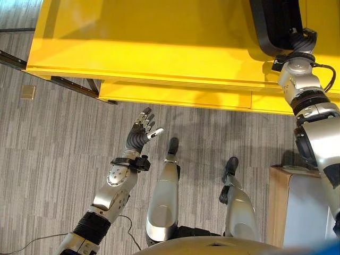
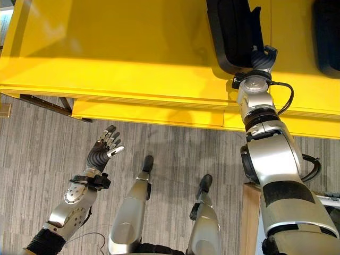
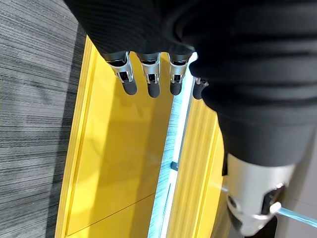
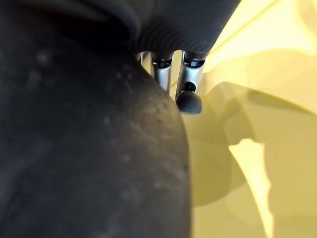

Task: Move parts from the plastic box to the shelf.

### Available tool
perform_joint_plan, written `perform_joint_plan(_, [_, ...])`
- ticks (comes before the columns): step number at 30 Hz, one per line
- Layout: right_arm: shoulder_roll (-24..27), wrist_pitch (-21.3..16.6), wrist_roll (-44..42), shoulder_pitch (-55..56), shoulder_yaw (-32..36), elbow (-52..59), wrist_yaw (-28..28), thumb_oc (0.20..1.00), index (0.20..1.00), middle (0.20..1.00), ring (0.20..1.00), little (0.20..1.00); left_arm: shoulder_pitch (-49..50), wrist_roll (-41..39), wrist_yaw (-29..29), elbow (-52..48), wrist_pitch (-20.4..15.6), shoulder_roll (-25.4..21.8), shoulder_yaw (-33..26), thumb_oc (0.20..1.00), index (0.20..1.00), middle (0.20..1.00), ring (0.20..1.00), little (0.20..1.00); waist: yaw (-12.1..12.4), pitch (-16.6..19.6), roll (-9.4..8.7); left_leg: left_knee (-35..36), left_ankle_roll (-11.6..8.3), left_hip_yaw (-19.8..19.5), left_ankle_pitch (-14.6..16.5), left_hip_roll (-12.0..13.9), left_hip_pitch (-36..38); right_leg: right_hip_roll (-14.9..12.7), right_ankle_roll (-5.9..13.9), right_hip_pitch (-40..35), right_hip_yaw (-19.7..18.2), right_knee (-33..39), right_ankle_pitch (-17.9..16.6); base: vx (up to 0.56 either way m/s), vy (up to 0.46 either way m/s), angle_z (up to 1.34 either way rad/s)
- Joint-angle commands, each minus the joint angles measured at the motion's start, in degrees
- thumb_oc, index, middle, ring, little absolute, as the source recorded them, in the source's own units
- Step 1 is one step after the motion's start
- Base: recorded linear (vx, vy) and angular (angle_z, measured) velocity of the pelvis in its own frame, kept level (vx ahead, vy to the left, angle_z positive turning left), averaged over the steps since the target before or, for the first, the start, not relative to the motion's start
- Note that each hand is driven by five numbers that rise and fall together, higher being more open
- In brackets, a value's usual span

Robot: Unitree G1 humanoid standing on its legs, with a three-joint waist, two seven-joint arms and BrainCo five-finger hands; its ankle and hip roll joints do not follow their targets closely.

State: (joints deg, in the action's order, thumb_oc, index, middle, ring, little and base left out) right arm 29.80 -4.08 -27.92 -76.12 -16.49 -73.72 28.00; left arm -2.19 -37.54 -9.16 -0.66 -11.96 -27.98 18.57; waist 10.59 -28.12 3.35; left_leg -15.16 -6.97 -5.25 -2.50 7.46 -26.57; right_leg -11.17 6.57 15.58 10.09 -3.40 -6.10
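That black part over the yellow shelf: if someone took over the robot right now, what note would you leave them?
Right hand: on the black part over the yellow shelf; it is gripping it.
Left hand: open, empty, raised over the floor in front of the shelf.
Done: this part is over the shelf, still being lowered; a second black part lies further right.
Left: set it down, let go, pull the right arm back, probably fetch more.

The shelf (image 2: pixel 133 48) looks like smooth painted metal, bright yellow with a soft sheen. The black part (image 2: pixel 231 32) held over it is matt plastic or rubber, finely pebbled up close. The floor (image 1: pixel 48 159) is grey carpet with a ribbed, rough weave; a pale wooden panel (image 1: pixel 276 207) has a matt, smooth edge.
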Motion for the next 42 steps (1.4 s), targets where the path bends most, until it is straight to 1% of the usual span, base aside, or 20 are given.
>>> perform_joint_plan(1, [1.55,-3.92,-1.92,-4.34,-0.73,3.09,1.39,0.200,0.200,0.200,0.200,0.200,0.91,1.10,-0.90,-3.85,-3.51,-1.72,2.68,1.000,1.000,1.000,1.000,1.000,1.09,3.36,-0.74,1.44,1.28,0.31,-0.42,-0.39,-0.63,-4.07,2.68,2.22,-0.59,-12.81,8.16,0.00,0.000,0.00])
perform_joint_plan(9, [1.04,-4.01,-3.48,-4.90,-0.17,1.43,1.74,0.200,0.200,0.200,0.200,0.200,-0.52,1.10,-2.38,-3.19,-4.16,-1.61,2.98,1.000,1.000,1.000,1.000,1.000,1.56,2.90,-0.67,1.18,1.49,-0.22,-0.38,-0.91,-1.82,-4.04,2.56,2.52,0.01,-12.65,8.31,0.00,-0.006,0.02])
perform_joint_plan(12, [2.19,-4.33,-5.48,-6.15,0.38,0.52,2.00,0.200,0.200,0.200,0.200,0.200,-0.69,0.80,-2.60,-3.23,-4.44,-1.93,3.02,1.000,1.000,1.000,1.000,1.000,1.89,2.61,-0.66,0.76,1.50,-0.35,0.19,-1.33,-2.23,-4.36,2.59,2.41,0.28,-12.84,8.75,0.02,-0.013,0.05])
perform_joint_plan(22, [3.98,-4.67,-8.45,-5.78,2.79,-1.92,3.39,0.200,0.200,0.200,0.200,0.200,-1.35,0.81,-3.23,-3.19,-4.36,-1.80,3.69,1.000,1.000,1.000,1.000,1.000,2.70,2.62,-0.12,0.46,1.71,-0.81,0.10,-2.04,-3.45,-4.65,2.64,2.30,0.93,-12.42,8.62,0.00,0.000,0.04])
perform_joint_plan(24, [4.06,-4.92,-9.31,-5.45,3.99,-2.11,4.15,0.200,0.200,0.200,0.200,0.200,-1.44,0.87,-3.55,-3.18,-4.39,-1.67,3.79,1.000,1.000,1.000,1.000,1.000,2.78,2.47,0.03,-0.33,1.67,-0.86,0.79,-2.26,-3.75,-4.76,2.60,2.17,1.08,-12.89,9.26,0.02,-0.005,0.10])
perform_joint_plan(30, [4.32,-4.93,-10.07,-5.07,4.43,-2.70,4.25,0.200,0.200,0.200,0.200,0.200,-1.82,0.96,-3.71,-3.28,-4.53,-1.66,4.12,1.000,1.000,1.000,1.000,1.000,3.11,2.38,0.26,-0.59,1.72,-1.08,0.96,-2.59,-4.03,-4.82,2.62,2.07,1.40,-12.93,9.43,0.01,0.001,0.03])
perform_joint_plan(35, [4.13,-4.91,-10.20,-5.25,4.14,-2.66,4.35,0.200,0.200,0.200,0.200,0.200,-1.85,0.79,-4.21,-3.19,-4.68,-1.75,3.95,1.000,1.000,1.000,1.000,1.000,3.16,2.09,0.09,-1.21,1.77,-1.05,1.22,-2.63,-4.50,-4.90,2.61,2.20,1.39,-13.15,9.49,0.00,0.000,0.00])
perform_joint_plan(40, [3.97,-4.47,-8.04,-5.27,2.82,-2.61,4.45,0.200,0.200,0.200,0.200,0.200,-1.91,0.71,-4.45,-3.33,-4.80,-1.77,3.86,1.000,1.000,1.000,1.000,1.000,3.13,1.90,0.04,-1.46,1.83,-1.07,1.27,-2.77,-4.64,-4.84,2.57,2.31,1.47,-13.28,9.53,0.00,0.000,0.00])
perform_joint_plan(41, [3.97,-4.47,-8.04,-5.27,2.82,-2.60,4.45,0.432,0.432,0.432,0.432,0.432,-1.91,0.71,-4.45,-3.34,-4.80,-1.76,3.85,1.000,1.000,1.000,1.000,1.000,3.12,1.89,0.04,-1.45,1.83,-1.07,1.27,-2.77,-4.63,-4.85,2.57,2.30,1.47,-13.28,9.54,0.00,0.000,0.00])
perform_joint_plan(42, [3.76,-4.31,-7.72,-5.41,2.91,-3.11,5.03,1.000,1.000,1.000,1.000,1.000,-2.24,0.73,-4.79,-3.25,-4.88,-1.69,3.97,1.000,1.000,1.000,1.000,1.000,3.17,1.80,0.04,-1.41,1.84,-1.07,1.33,-2.79,-4.64,-4.83,2.55,2.30,1.47,-13.25,9.58,0.00,0.000,0.00])
